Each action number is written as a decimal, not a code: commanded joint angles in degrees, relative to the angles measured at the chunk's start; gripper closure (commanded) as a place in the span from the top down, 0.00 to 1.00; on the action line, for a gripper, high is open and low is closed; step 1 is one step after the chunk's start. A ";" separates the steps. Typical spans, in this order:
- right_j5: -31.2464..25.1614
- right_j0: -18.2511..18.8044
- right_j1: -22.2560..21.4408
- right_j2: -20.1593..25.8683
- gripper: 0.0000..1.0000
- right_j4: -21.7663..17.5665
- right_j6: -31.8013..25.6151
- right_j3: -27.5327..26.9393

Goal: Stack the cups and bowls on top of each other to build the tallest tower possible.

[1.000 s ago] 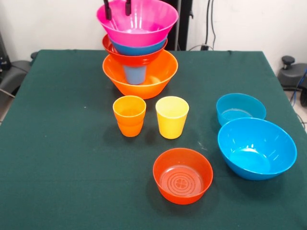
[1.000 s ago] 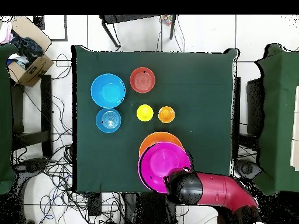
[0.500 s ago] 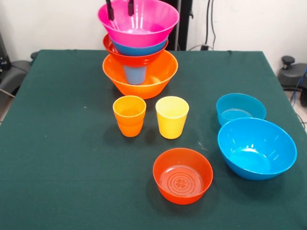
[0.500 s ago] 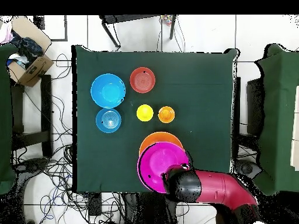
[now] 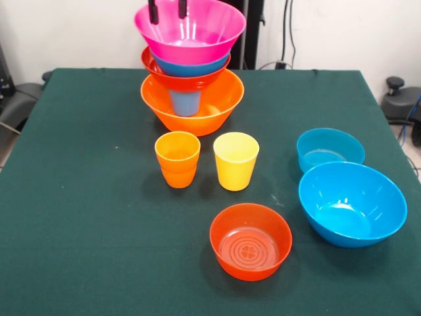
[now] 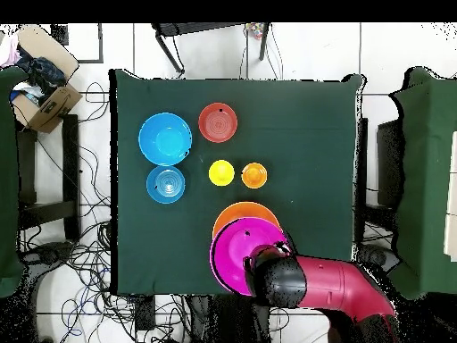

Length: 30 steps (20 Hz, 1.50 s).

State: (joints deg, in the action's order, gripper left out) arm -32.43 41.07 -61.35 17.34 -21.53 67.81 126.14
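Pink bowl (image 5: 191,26) atop orange bowl (image 5: 192,105)

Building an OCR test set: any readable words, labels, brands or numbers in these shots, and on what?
None can be read.
The red-orange bowl has a moulded ring-and-cross pattern on its bottom, but no letters.
The cardboard box beside the table shows no legible print; anything on it is too small.
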 commanded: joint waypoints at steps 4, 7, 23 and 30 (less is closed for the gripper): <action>-6.37 -0.37 -0.83 5.79 1.00 2.97 -0.99 -0.09; -7.65 0.46 -3.07 7.17 1.00 5.51 -2.06 0.57; -15.79 13.38 -13.15 15.28 1.00 13.74 -19.41 -2.73; -20.12 24.10 -7.27 22.52 1.00 12.74 -23.21 -11.63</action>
State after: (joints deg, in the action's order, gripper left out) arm -45.33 61.07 -73.93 32.26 -8.44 66.00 121.12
